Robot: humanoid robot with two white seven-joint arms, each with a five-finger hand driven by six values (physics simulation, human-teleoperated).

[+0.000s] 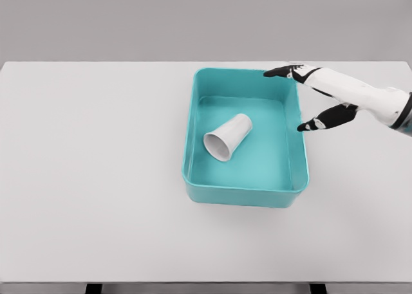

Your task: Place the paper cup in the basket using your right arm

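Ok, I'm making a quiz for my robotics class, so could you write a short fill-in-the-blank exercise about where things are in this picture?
1. The paper cup lies on its ____ rather than standing upright.
2. The cup rests inside the teal ____, on its floor.
3. The right hand, at the basket's far right corner, holds ____.
4. The cup's open mouth faces the picture's lower ____.

Missing words: side; basket; nothing; left

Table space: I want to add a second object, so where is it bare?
The table is bare left of the teal basket and in front of it. The basket holds the tipped paper cup; the open right robot hand crowds its right rim.
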